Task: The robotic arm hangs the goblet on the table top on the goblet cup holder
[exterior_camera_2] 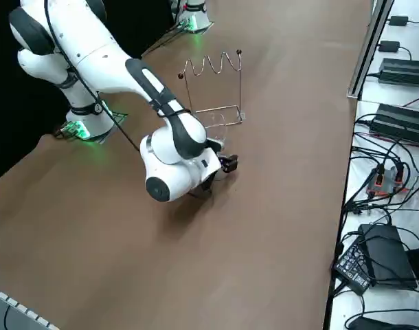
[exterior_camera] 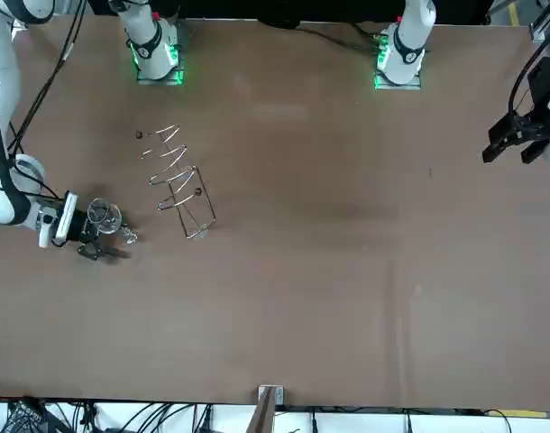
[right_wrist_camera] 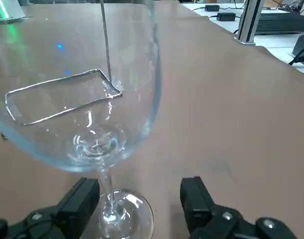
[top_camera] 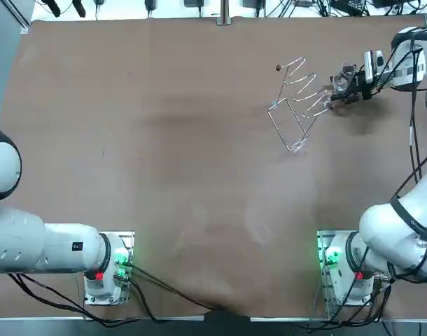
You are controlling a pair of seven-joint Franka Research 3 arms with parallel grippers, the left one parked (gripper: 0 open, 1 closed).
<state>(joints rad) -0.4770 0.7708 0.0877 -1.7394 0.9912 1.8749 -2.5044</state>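
Fingers (right_wrist_camera: pixel 192 196) on the right gripper (top_camera: pixel 341 92) are spread apart, and from the wrist camera I see the goblet (right_wrist_camera: pixel 92 99) standing between them. Its thin stem is just beside one finger, and a wide gap separates it from the other, so nothing is clamped. I read the goblet as upright: the bowl is above, the round foot is low between the fingers, and the foot seems to rest on the counter (top_camera: pixel 164 140), though I cannot be sure of contact.

From overhead I place the gripper at the far right part of the counter, with the arm reaching in low and the fingers pointing toward the middle. The goblet cup holder (top_camera: pixel 297 105) stands near the goblet, on the side away from the wrist. It is a bare wire frame with a rectangular foot loop on the counter and a wavy rail on top. Through the glass bowl I can see that foot loop and one upright wire. The goblet and the holder are apart. From the right side camera, the arm's wrist hides most of the goblet from me.
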